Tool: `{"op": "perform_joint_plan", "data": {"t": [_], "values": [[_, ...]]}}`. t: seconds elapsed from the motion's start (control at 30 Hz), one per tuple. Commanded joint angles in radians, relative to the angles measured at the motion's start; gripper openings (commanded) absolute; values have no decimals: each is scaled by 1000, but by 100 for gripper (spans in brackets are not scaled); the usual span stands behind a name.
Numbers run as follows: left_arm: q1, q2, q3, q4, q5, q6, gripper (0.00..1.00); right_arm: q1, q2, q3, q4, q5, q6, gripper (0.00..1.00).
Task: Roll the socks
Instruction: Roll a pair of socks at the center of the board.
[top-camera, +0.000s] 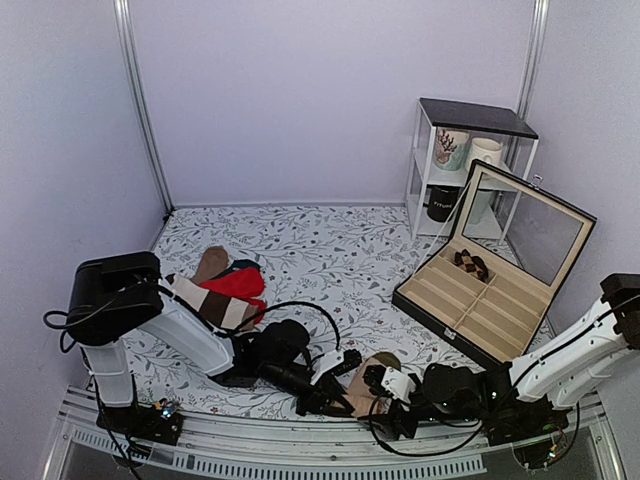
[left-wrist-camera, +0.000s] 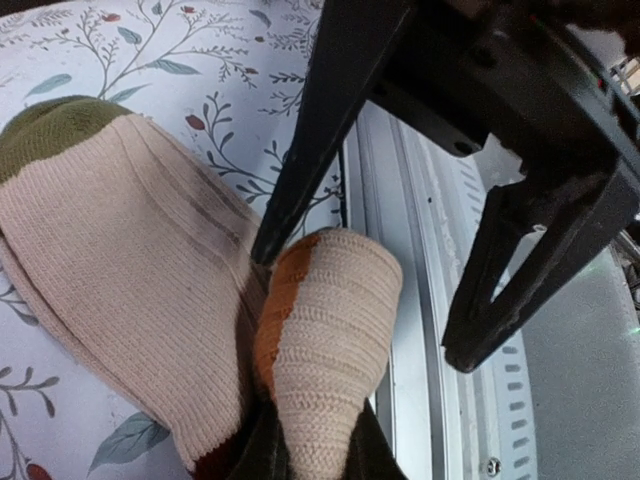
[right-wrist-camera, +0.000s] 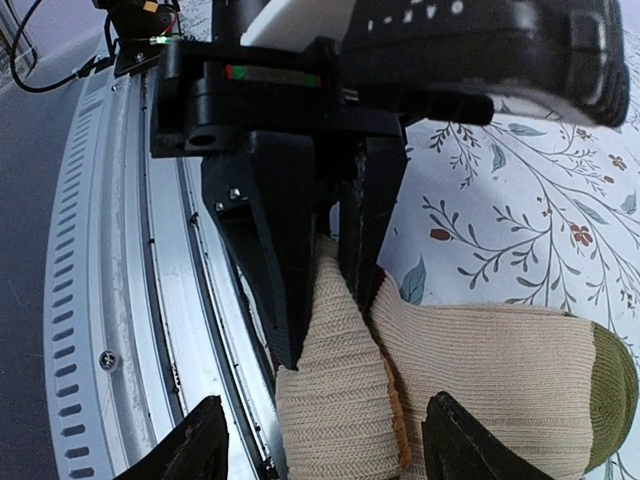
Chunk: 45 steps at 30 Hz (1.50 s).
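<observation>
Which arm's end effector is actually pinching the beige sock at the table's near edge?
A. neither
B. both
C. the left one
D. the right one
C: the left end effector is shut on the rolled end of the sock, while the right end effector is open, with its fingers wide apart.

Soft, even light falls from overhead in the top view. The pale walls (top-camera: 330, 100) are shadowless, and only faint shade sits under the arms. The glass lid (top-camera: 528, 228) at far right carries milky reflections. Both wrist views render the socks (left-wrist-camera: 120, 270) crisply. In the right wrist view the left gripper (right-wrist-camera: 322, 320) is underexposed, nearly featureless black, and the metal rail (right-wrist-camera: 110, 250) shows a mild sheen.
</observation>
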<state>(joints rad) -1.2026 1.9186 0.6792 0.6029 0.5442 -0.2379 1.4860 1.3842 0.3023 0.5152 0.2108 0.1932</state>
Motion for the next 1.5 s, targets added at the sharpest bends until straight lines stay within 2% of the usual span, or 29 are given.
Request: {"op": "perform_joint_plan", "data": {"t": [0.0, 0.07, 0.17, 0.33, 0.4, 0.47, 0.53, 0.57, 0.7, 0.73, 0.77, 0.8, 0.83, 0.93, 1.07, 1.2, 1.27, 1.47], "values": [[-5, 99, -59, -287, -13, -12, 0, 7, 61, 19, 23, -3, 6, 67], [-2, 99, -61, -285, -12, -9, 0, 9, 88, 26, 23, -8, 16, 66], [-3, 94, -63, -285, -12, -6, 0, 9, 120, 43, 23, -11, 21, 56], [-3, 92, -62, -287, -18, -2, 0, 8, 125, 54, 16, -1, 32, 20], [-3, 96, -56, -288, -18, 0, 0, 7, 123, 55, 5, 5, 44, 15], [-3, 94, -52, -286, -34, 1, 0, 5, 130, 54, -10, -7, 67, 14], [-3, 66, -61, -264, -70, 0, 11, 1, 145, 44, -8, -30, 109, 14], [-2, 39, -70, -250, -99, 2, 13, -5, 158, 36, -5, -42, 127, 14], [-4, -115, -95, -194, -222, 55, 16, -47, 195, -18, 45, -90, 230, 14], [-6, -151, -105, -166, -248, 79, 23, -67, 200, -36, 72, -115, 258, 14], [-10, -191, -118, -131, -283, 116, 47, -91, 204, -59, 98, -146, 294, 14], [-18, -228, -133, -93, -318, 149, 64, -116, 207, -76, 112, -176, 316, 14], [-31, -259, -146, -64, -356, 186, 67, -136, 209, -89, 122, -204, 344, 14], [-74, -325, -200, 63, -435, 307, 69, -168, 219, -107, 119, -284, 406, 14], [-89, -320, -251, 198, -449, 383, 71, -198, 272, -94, 82, -388, 486, 14], [-93, -243, -221, 212, -432, 431, 73, -204, 319, -88, 67, -434, 549, 14], [-95, -202, -209, 218, -429, 443, 78, -204, 329, -89, 67, -439, 562, 14], [-95, -137, -187, 229, -406, 456, 78, -209, 330, -75, 46, -450, 559, 14]]}}
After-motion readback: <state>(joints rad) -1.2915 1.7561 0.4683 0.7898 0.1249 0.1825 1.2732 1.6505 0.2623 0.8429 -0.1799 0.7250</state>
